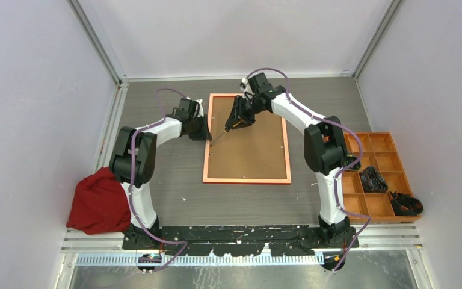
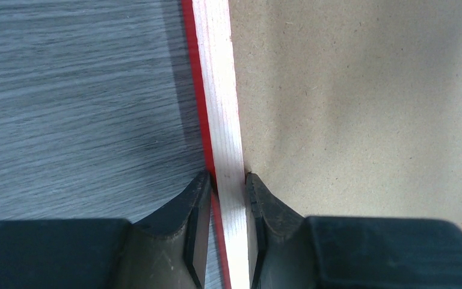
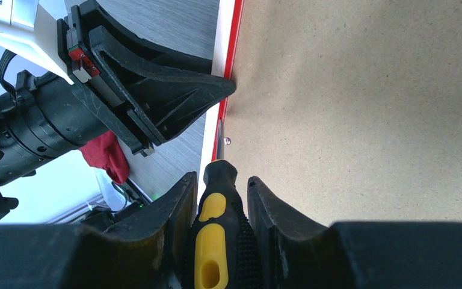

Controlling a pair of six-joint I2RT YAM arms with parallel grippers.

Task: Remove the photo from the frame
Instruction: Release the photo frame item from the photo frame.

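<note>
Lying back-up on the grey wood-grain tabletop (image 1: 168, 192) between pale walls (image 1: 30, 90) is the thin red rectangular picture frame (image 1: 246, 180). The left gripper (image 2: 228, 180) pinches its rail; the right gripper (image 3: 219, 180) clamps a black-and-yellow screwdriver (image 3: 213, 241).

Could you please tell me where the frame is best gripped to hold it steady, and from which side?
Take the frame by its left long rail, coming down from above at the outer edge. It lies flat, back up, so the thin rail is the only pinchable part: one finger outside on the table, one inside against the backing board, as the left gripper shows.
</note>
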